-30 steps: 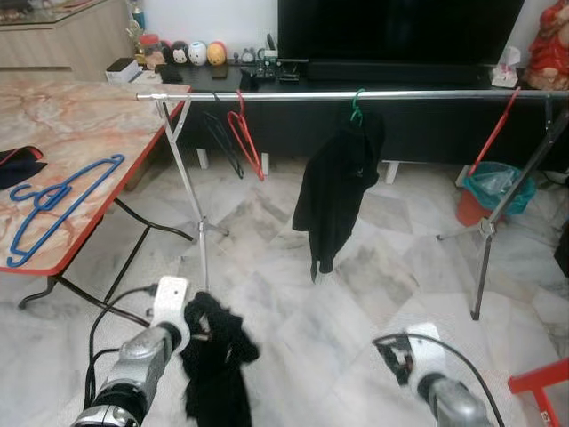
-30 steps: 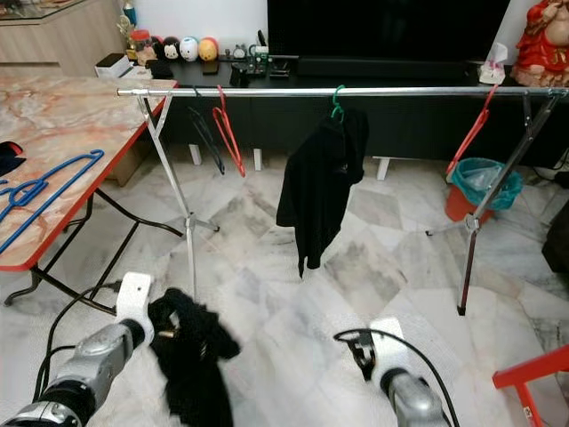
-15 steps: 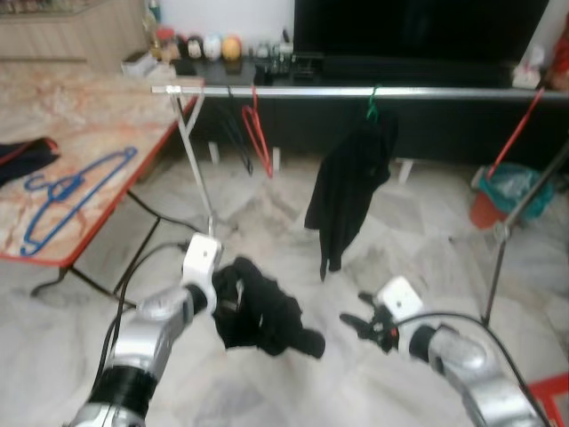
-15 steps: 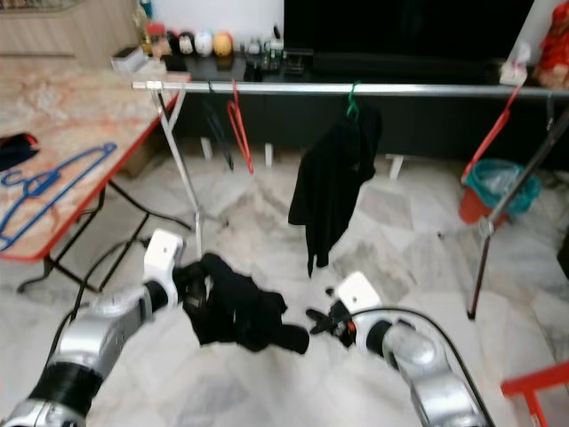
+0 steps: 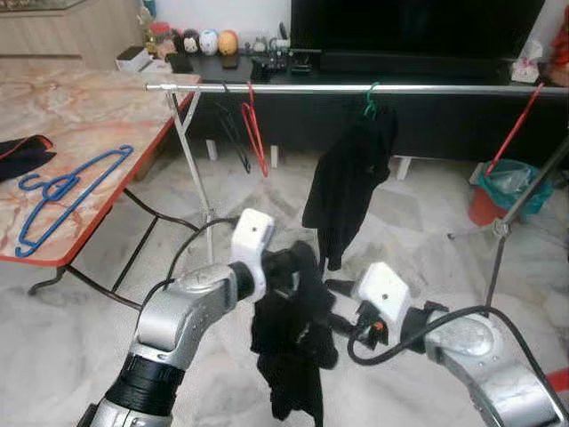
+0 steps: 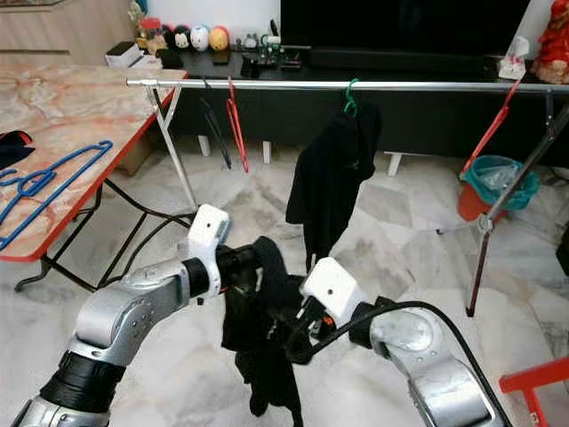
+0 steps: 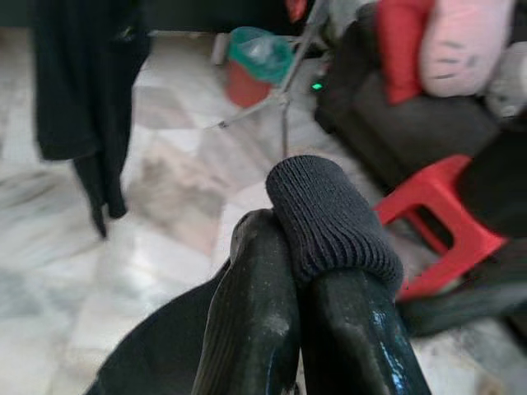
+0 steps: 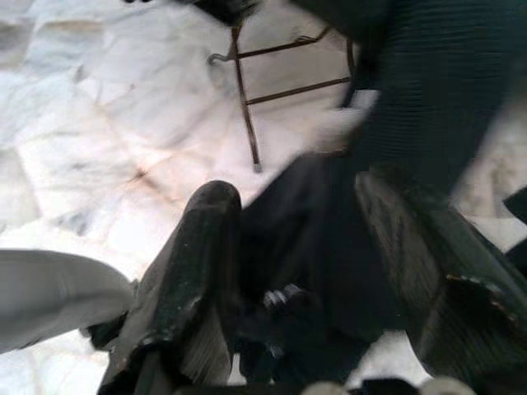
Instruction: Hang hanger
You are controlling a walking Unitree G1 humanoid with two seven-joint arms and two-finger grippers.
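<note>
Holding a black garment (image 5: 293, 342) above the floor, the left hand (image 7: 300, 280) is pinched on its knit edge. The right hand (image 8: 296, 271) is spread around the cloth. Judged step: carrying toward the rail (image 5: 356, 88); next, hooking near the green hanger (image 5: 370, 96).

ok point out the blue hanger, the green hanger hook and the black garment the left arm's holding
blue hanger (image 5: 67, 191), left eye view, on its middle.
green hanger hook (image 5: 370, 96), left eye view, below the rail.
black garment (image 5: 293, 342), left eye view, on the hanging cloth.
</note>
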